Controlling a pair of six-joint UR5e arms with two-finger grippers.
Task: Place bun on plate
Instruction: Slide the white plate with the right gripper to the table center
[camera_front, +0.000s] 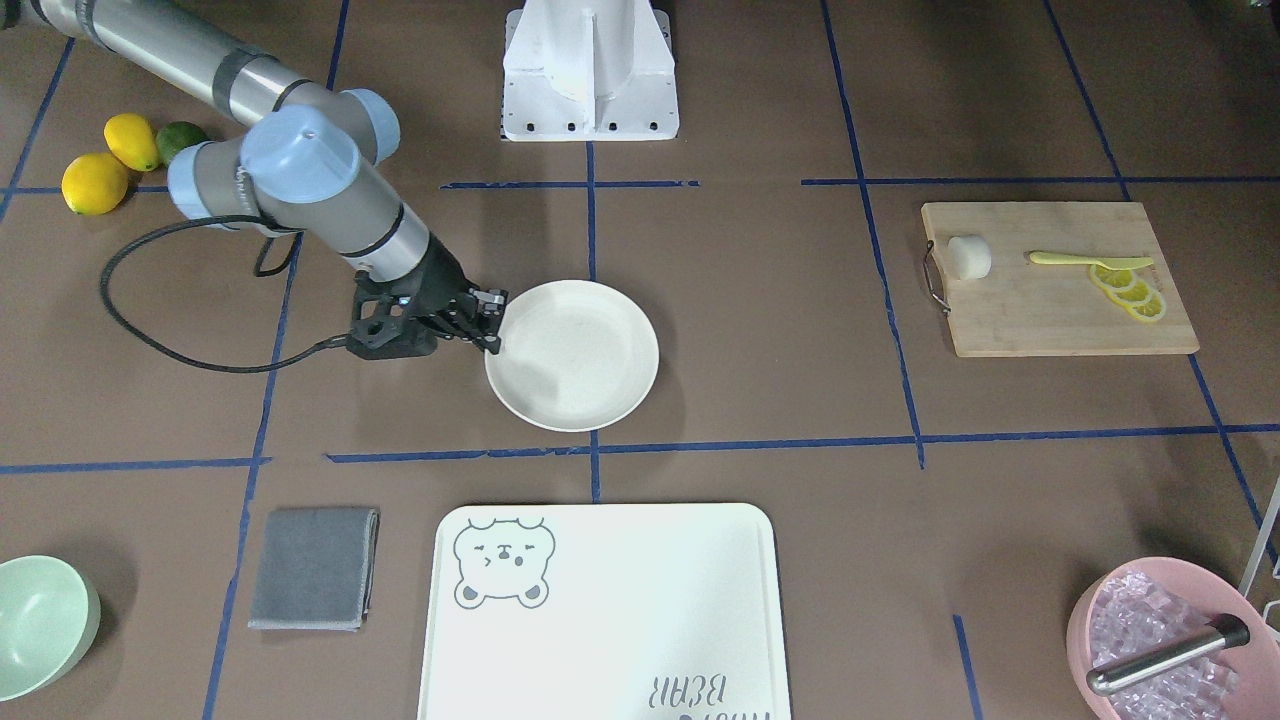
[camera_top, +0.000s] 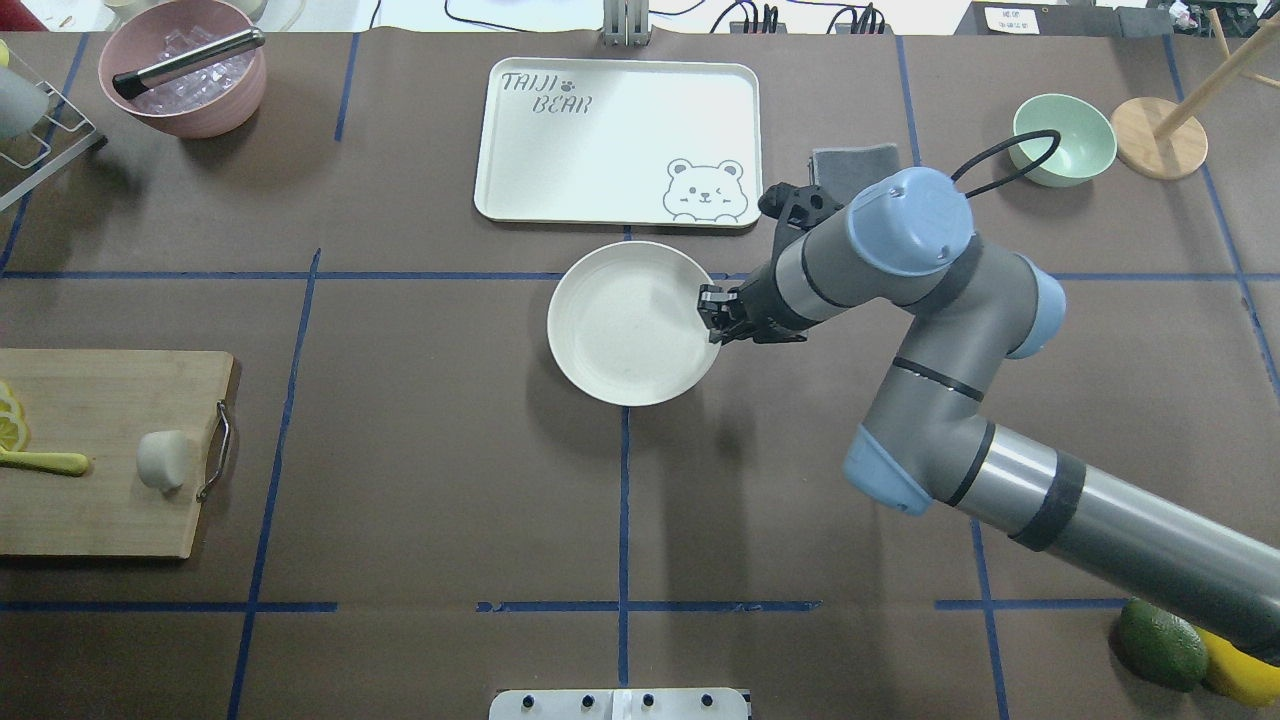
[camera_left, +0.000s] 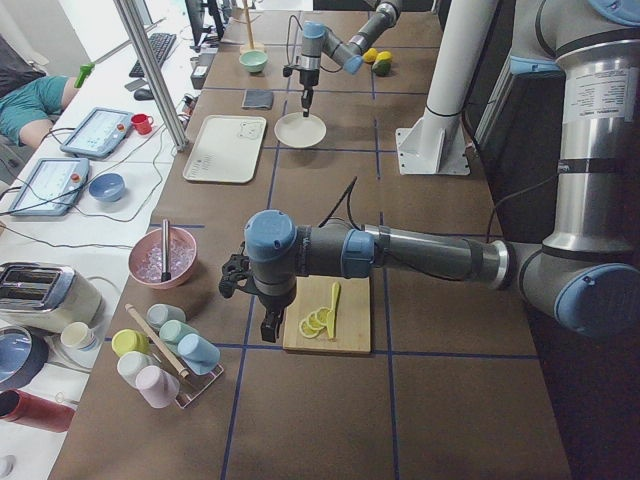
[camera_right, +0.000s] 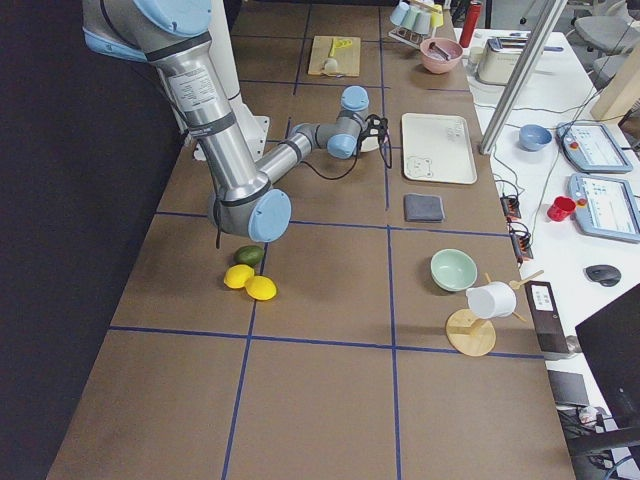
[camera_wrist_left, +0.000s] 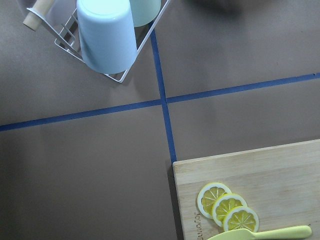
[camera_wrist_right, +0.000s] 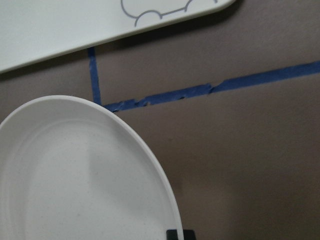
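Note:
The bun (camera_top: 162, 460) is a small white lump lying on a wooden cutting board (camera_top: 100, 520) at the table's left end, also seen as the bun (camera_front: 968, 257). The cream plate (camera_top: 600, 350) is held in the air by my right gripper over the table's middle. My right gripper (camera_top: 715, 318) is at the plate's right rim; in the right wrist view its dark fingertips (camera_wrist_right: 175, 235) meet on the plate (camera_wrist_right: 75, 180) at its edge. My left gripper (camera_left: 268, 322) hangs pointing down beside the board's outer end, apart from the bun; it is open.
Lemon slices (camera_wrist_left: 227, 210) and a yellow knife (camera_top: 45, 462) share the board. A bear-printed tray (camera_top: 620, 140), a grey cloth (camera_front: 315, 568), a mint bowl (camera_top: 1063, 138), a pink ice bowl (camera_top: 185, 80), a cup rack (camera_wrist_left: 107, 37) and lemons (camera_front: 95, 182) ring the plate.

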